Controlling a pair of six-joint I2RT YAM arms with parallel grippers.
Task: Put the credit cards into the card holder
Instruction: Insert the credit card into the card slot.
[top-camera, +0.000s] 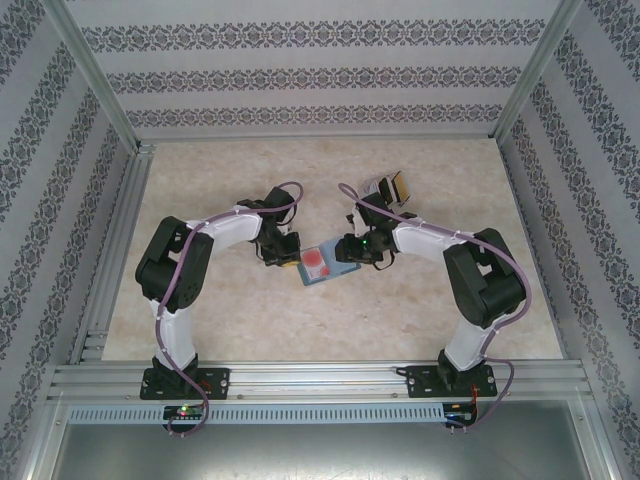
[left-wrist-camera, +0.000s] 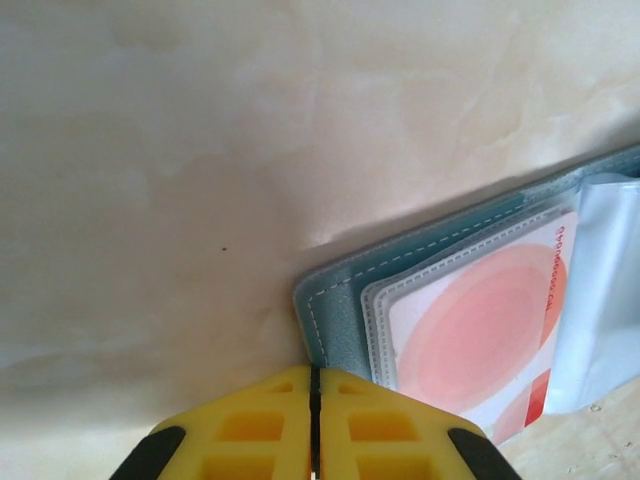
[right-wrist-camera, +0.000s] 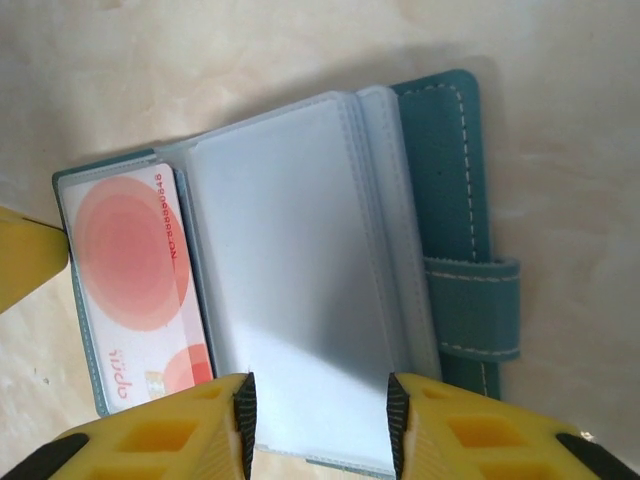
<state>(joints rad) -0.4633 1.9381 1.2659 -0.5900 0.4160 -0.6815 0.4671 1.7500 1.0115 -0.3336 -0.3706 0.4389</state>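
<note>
- The card holder (right-wrist-camera: 440, 150), a small flat teal-blue bifold wallet with white stitching and a snap tab, lies open on the pale marbled table (top-camera: 220, 320), between the two arms.
- A thin white plastic card printed with pale red discs (right-wrist-camera: 125, 260) sits inside the wallet's left clear pocket; that one counts as stowed.
- The middle clear plastic pocket leaf (right-wrist-camera: 290, 270) lies flat and looks empty.
- The right gripper (right-wrist-camera: 320, 415) hangs over the near edge of that leaf with its yellow jaws partly apart and nothing between them, so I judge it has let go of the card.
- The left gripper (left-wrist-camera: 315, 385) is closed, fingers pressed together on nothing, its tip right at the wallet's corner, seemingly bracing it against sliding.
- A grey see-through upright card stand (top-camera: 390, 187) stands beyond the right arm, well apart from the wallet, with something orange-yellow in it; how many cards it holds is too small to tell.
- Next, I judge, the right arm needs to lift clear, reach the stand, pinch a card by its thin edge and bring it back aligned with an empty pocket's mouth, with the left bracing the wallet.
</note>
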